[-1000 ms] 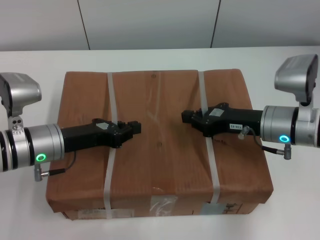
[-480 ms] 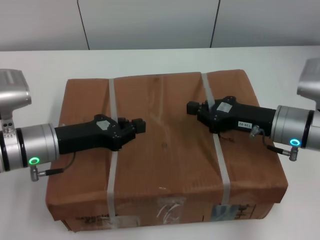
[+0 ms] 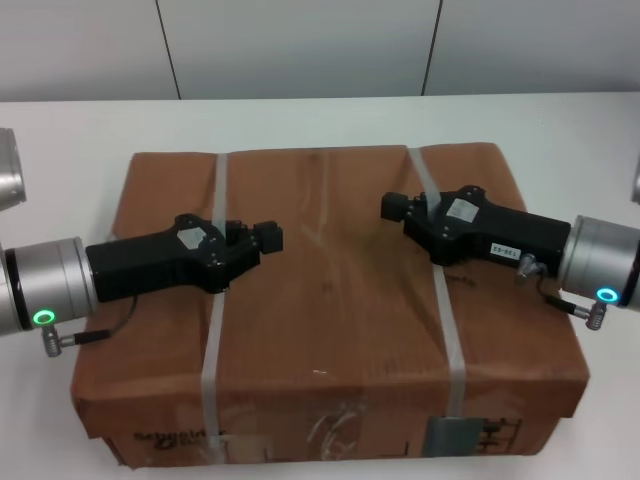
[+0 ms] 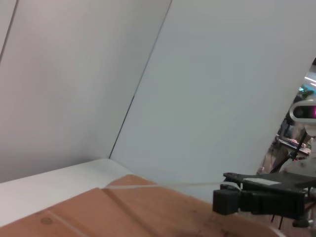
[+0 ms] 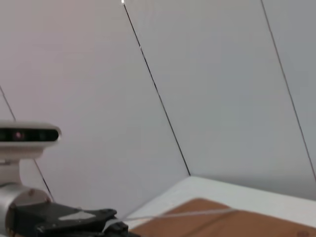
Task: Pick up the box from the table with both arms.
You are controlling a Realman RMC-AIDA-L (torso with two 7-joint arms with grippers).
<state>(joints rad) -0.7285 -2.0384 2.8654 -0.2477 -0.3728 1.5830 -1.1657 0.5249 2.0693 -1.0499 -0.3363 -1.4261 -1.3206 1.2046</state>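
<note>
The brown cardboard box [image 3: 320, 290] fills the middle of the head view, with the white table [image 3: 80, 130] behind it. My left gripper [image 3: 268, 237] lies across the left strap [image 3: 210, 350] on the box top. My right gripper [image 3: 393, 206] lies across the right strap [image 3: 450, 340]. Both point inward at each other. In the left wrist view the right strap [image 4: 163, 185] runs taut above the box top [image 4: 123, 212] up to the right gripper [image 4: 224, 201]. The right wrist view shows the left strap [image 5: 182, 214] raised the same way to the left gripper [image 5: 118, 228].
Labels and dark print [image 3: 460, 435] show on the box's near side. A grey panelled wall [image 3: 300, 45] stands behind the table. Bare tabletop lies to the left, the right [image 3: 580, 140] and behind the box.
The box and both grippers have risen toward the head camera, so the box looks larger. Both arms have drawn outward in the picture. The grippers stay on their straps.
</note>
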